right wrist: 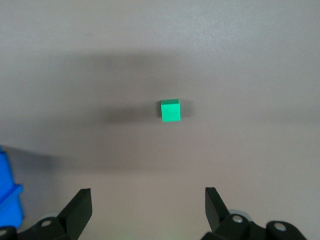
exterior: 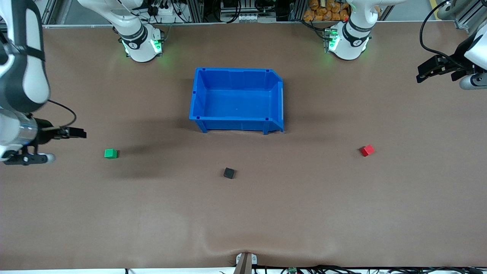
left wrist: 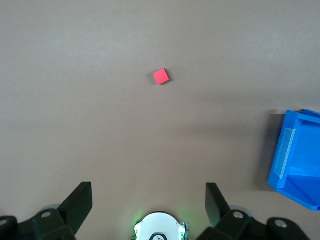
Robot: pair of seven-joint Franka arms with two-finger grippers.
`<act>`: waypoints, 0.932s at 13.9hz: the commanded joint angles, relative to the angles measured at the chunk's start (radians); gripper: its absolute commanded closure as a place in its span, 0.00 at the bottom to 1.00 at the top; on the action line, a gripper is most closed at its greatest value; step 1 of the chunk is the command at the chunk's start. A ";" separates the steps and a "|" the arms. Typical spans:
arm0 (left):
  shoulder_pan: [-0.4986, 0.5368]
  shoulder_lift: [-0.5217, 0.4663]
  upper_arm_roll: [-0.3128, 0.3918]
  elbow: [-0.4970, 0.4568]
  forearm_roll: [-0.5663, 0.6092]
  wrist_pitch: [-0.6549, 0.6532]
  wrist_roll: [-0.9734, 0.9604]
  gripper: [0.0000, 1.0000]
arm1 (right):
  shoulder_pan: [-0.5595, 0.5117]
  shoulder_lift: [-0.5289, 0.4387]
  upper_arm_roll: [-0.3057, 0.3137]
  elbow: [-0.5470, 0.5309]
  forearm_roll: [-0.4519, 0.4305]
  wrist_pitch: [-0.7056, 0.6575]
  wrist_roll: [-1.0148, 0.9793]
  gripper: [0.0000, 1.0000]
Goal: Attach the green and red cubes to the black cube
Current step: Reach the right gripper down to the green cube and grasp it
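Observation:
The green cube (exterior: 110,153) sits on the brown table toward the right arm's end. The red cube (exterior: 367,150) sits toward the left arm's end. The black cube (exterior: 229,173) lies between them, a little nearer the front camera. All three stand apart. My right gripper (exterior: 77,133) hangs open and empty in the air near the green cube, which shows in the right wrist view (right wrist: 170,110) past the gripper (right wrist: 148,195). My left gripper (exterior: 421,74) hangs open and empty over the table's end, with the red cube (left wrist: 161,76) in view past the gripper (left wrist: 148,192).
A blue bin (exterior: 237,99), empty, stands at mid-table, farther from the front camera than the cubes. Its corner shows in the left wrist view (left wrist: 297,160) and the right wrist view (right wrist: 7,197). The arm bases (exterior: 141,42) stand along the table's back edge.

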 commanded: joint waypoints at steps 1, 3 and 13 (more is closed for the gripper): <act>0.006 0.006 -0.001 0.009 -0.017 -0.022 0.005 0.00 | -0.042 -0.033 0.009 -0.139 0.001 0.143 -0.071 0.00; 0.004 0.018 -0.003 0.003 -0.015 -0.022 0.000 0.00 | -0.052 -0.036 0.007 -0.223 -0.001 0.276 -0.117 0.00; 0.018 0.051 0.000 -0.152 -0.015 0.139 -0.051 0.00 | -0.052 0.070 0.011 -0.497 0.004 0.781 -0.108 0.00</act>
